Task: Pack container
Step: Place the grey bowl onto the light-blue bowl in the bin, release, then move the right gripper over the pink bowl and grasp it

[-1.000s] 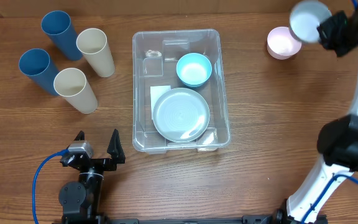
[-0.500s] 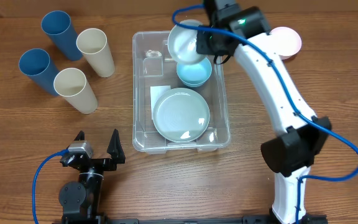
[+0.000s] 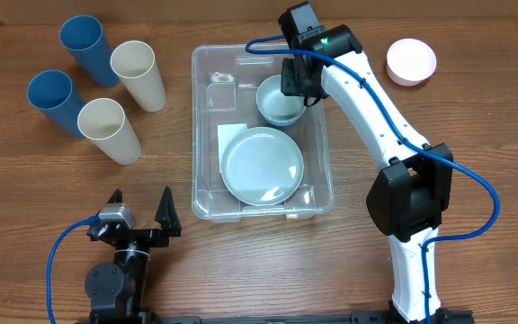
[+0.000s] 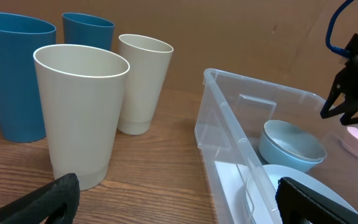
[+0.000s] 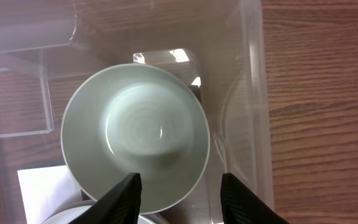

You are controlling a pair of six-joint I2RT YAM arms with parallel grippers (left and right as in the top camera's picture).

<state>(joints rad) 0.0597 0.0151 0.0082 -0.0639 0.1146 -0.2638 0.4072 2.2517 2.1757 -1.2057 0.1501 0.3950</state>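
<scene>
The clear container (image 3: 203,135) stands at the table's middle, its white label (image 3: 231,137) on the base. Inside lie a pale green plate (image 3: 262,166) and a pale green bowl (image 3: 275,97) nested in a light blue bowl (image 3: 281,117). My right gripper (image 3: 297,83) hovers over the bowls, open, its fingers (image 5: 180,186) either side of the pale bowl's (image 5: 135,134) right rim. My left gripper (image 3: 140,209) is open and empty near the front edge, left of the container; its wrist view shows the container wall (image 4: 219,134) and the bowls (image 4: 291,146).
Two blue cups (image 3: 86,47) (image 3: 52,97) and two cream cups (image 3: 138,72) (image 3: 108,128) stand upright at the back left. A pink bowl (image 3: 411,61) sits at the back right. The right arm (image 3: 376,108) stretches across the container's right side.
My right arm swung from the far right over the container with the pale bowl. The bowl now rests in the blue bowl and the jaws are apart. The left arm has not moved.
</scene>
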